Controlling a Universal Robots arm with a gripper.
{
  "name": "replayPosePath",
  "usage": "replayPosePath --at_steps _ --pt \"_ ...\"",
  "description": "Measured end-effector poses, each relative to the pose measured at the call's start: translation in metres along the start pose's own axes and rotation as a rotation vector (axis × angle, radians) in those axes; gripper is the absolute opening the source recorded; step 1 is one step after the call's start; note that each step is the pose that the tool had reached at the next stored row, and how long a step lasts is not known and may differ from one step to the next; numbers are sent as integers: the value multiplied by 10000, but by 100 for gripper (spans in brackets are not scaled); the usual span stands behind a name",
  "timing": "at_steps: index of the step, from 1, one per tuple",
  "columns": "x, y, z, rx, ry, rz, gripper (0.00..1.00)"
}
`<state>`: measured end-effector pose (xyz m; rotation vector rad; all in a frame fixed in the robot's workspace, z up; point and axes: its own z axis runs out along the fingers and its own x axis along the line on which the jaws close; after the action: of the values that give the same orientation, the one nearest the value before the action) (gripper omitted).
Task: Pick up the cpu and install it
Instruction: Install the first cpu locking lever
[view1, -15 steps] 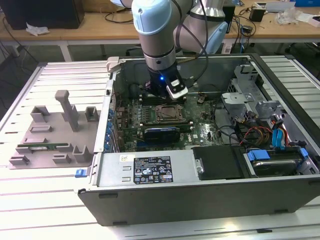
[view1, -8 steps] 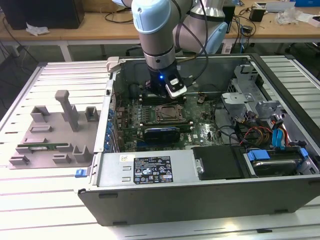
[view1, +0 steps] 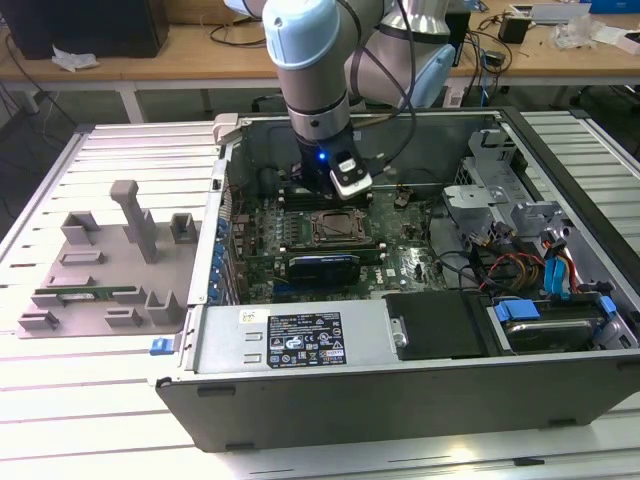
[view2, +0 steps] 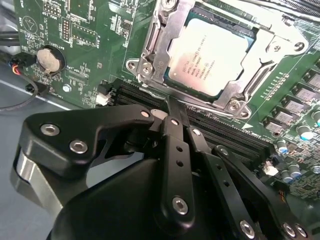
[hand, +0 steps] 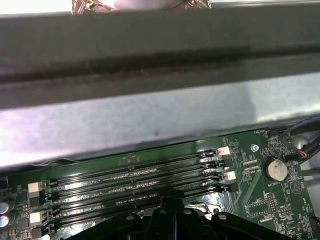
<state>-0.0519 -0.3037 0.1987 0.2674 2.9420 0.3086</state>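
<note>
The cpu (view2: 210, 60), a silvery square chip with faint print, lies flat inside the metal socket frame (view2: 150, 47) on the green motherboard. In the second wrist view my gripper (view2: 176, 107) hangs just beside the socket, over the black memory slots (view2: 235, 132). Its fingertips are pressed together and hold nothing. The first wrist view has the same shut gripper (hand: 172, 200) above the rows of memory slots (hand: 130, 177). In the exterior view the arm's wrist (view1: 320, 150) reaches down into the open computer case, just behind the socket frame (view1: 335, 228).
The case wall (hand: 150, 105) rises close behind the memory slots. A coin battery (view2: 50, 59) and cables lie beside the socket. A grey fixture tray (view1: 100, 270) with a green memory stick (view1: 85, 295) sits at the exterior view's left. Drive bays and wiring (view1: 540, 270) fill the case's right.
</note>
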Motion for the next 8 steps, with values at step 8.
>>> replayPosePath --at_steps 8 --pt "2 -3 17 132 -68 217 11"
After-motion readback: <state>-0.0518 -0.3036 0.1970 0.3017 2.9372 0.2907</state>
